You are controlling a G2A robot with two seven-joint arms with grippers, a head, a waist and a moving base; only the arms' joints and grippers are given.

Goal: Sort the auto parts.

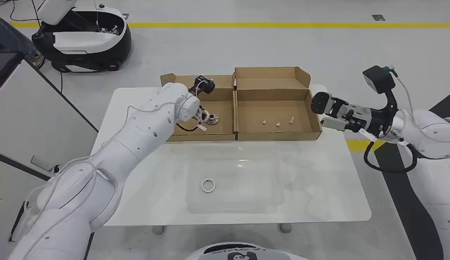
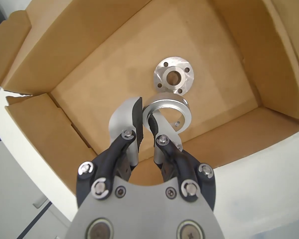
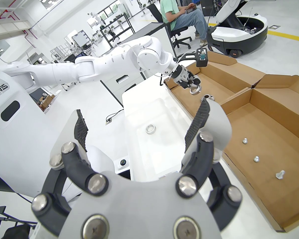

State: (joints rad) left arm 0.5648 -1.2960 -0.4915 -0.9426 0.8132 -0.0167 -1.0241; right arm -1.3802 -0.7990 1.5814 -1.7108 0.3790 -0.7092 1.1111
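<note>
My left gripper (image 2: pixel 145 110) hangs just above the floor of the left cardboard box (image 2: pixel 94 80), shut on a silver metal ring (image 2: pixel 172 105): one finger is inside the ring, the other outside its wall. A round flange with bolt holes (image 2: pixel 174 77) lies flat on the box floor just beyond it. In the top view this gripper (image 1: pixel 202 119) is beside the flange (image 1: pixel 214 118). My right gripper (image 3: pixel 142 108) stands open and holds nothing, off the right end of the right box (image 1: pixel 314 128). A second ring (image 1: pixel 208 185) lies in the clear tray (image 1: pixel 260 197).
Three small silver parts (image 1: pixel 264 120) (image 1: pixel 278 123) (image 1: pixel 289 119) lie in a row in the right box. The two boxes stand side by side at the table's far edge with flaps up. Another robot (image 1: pixel 84 35) is parked beyond the table's far left.
</note>
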